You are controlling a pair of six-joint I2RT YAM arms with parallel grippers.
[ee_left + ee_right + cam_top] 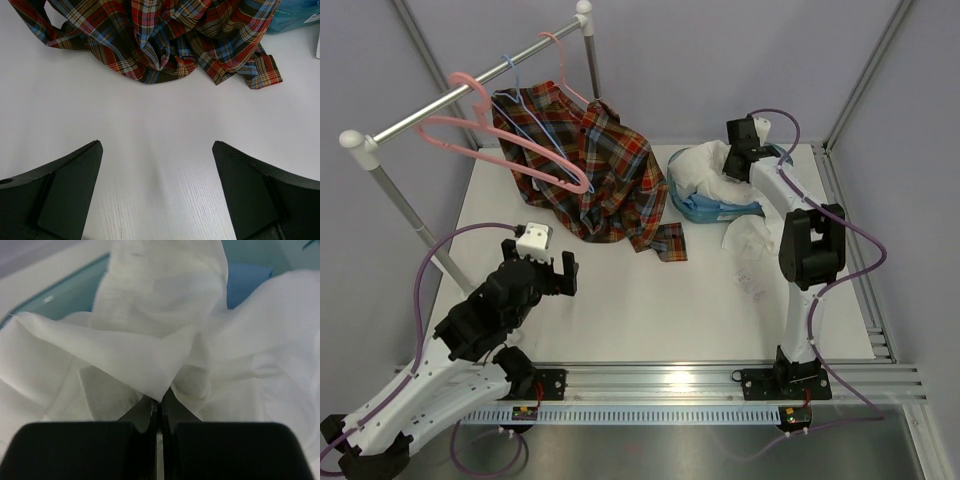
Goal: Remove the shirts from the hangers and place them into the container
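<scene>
Releasing the soft white button-up shirt (160, 315), pinched in the closed right end effector (157, 410) over the translucent teal plastic container (65, 295), is judged likely to leave fabric on the table (650, 300), where part is seen spilled; the left end effector (156, 150) is held apart.

The flat white table (620, 300) has three things on or over it. A red-orange-navy plaid flannel shirt (620, 185) hangs from a hanger toward the far left, its hem and one cuff spread on the surface. Just beside it, to the right, sits a shallow translucent teal plastic tub (705, 212). A soft white shirt (750, 238) spills over the tub's near rim onto the table.
</scene>
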